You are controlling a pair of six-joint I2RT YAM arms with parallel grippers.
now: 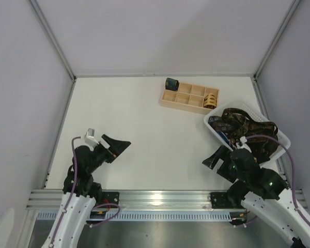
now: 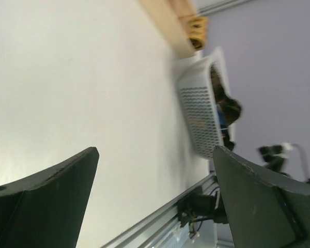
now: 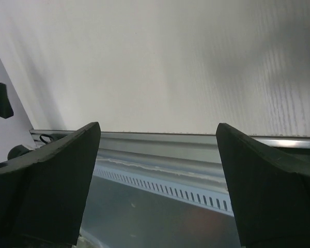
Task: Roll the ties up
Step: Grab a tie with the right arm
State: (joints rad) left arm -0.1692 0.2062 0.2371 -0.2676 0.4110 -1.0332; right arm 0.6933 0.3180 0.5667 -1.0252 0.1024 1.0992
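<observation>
Several unrolled dark, mottled ties [image 1: 236, 123] lie heaped in the white mesh basket [image 1: 246, 105] at the right. The left wrist view shows them too [image 2: 225, 107]. A dark green rolled tie [image 1: 171, 83] sits at the wooden tray's far left corner. A tan-gold rolled tie [image 1: 211, 99] rests in a right-hand compartment and shows in the left wrist view [image 2: 197, 29]. My left gripper [image 1: 118, 145] [image 2: 155, 151] hovers open and holds nothing, over the table's left side. My right gripper [image 1: 213, 157] [image 3: 157, 126] is open and holds nothing, just near-left of the basket.
The pale wooden compartment tray [image 1: 182, 98] stands at the back, left of the basket [image 2: 199, 116]. An aluminium rail [image 1: 160, 197] [image 3: 186, 142] runs along the table's near edge. Grey walls enclose the table on three sides.
</observation>
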